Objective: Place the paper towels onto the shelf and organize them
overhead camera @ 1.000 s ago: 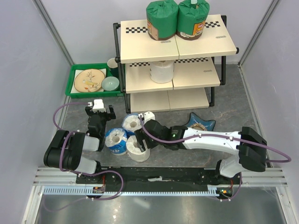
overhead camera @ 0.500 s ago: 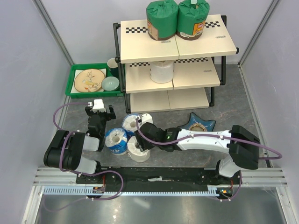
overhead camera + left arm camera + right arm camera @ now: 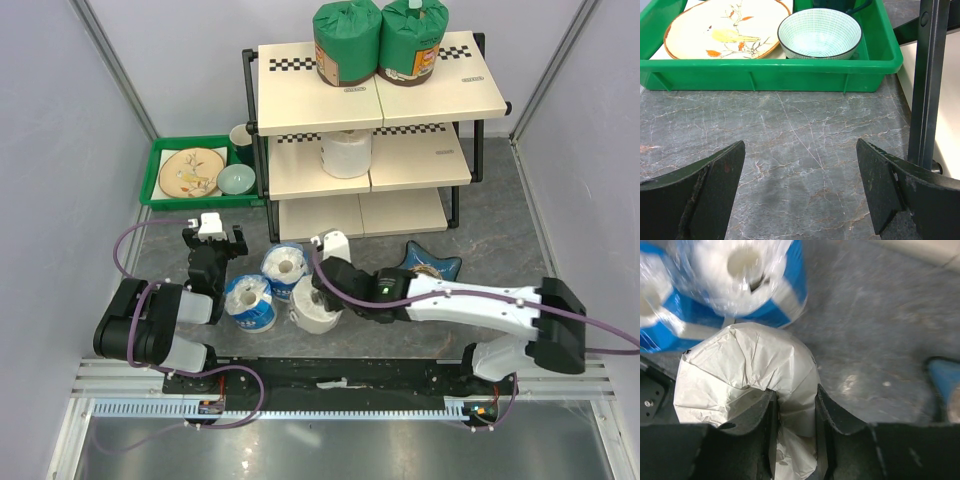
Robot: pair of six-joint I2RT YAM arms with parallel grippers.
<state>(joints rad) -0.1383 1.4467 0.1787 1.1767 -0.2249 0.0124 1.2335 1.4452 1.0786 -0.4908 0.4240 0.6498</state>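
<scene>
Two green-wrapped paper towels (image 3: 347,42) (image 3: 413,40) stand on the top board of the shelf (image 3: 440,90). A white roll (image 3: 346,152) stands on its middle board. On the table stand two blue-and-white rolls (image 3: 248,303) (image 3: 284,265), and a second white roll (image 3: 314,316) (image 3: 735,375) is being lifted off it. My right gripper (image 3: 318,292) (image 3: 792,402) is shut on that white roll's wall, pinching crumpled paper between its fingers. My left gripper (image 3: 210,240) (image 3: 800,185) rests open over bare table, left of the blue rolls.
A green tray (image 3: 160,185) (image 3: 770,65) with a plate (image 3: 725,27) and a bowl (image 3: 819,32) sits left of the shelf. A blue star-shaped dish (image 3: 430,266) (image 3: 945,385) lies right of my right wrist. The shelf's black post (image 3: 927,85) stands at the left gripper's right.
My right gripper has closed on the white roll from the table. The roll and the arm have shifted a little to the right. The left arm has not moved.
</scene>
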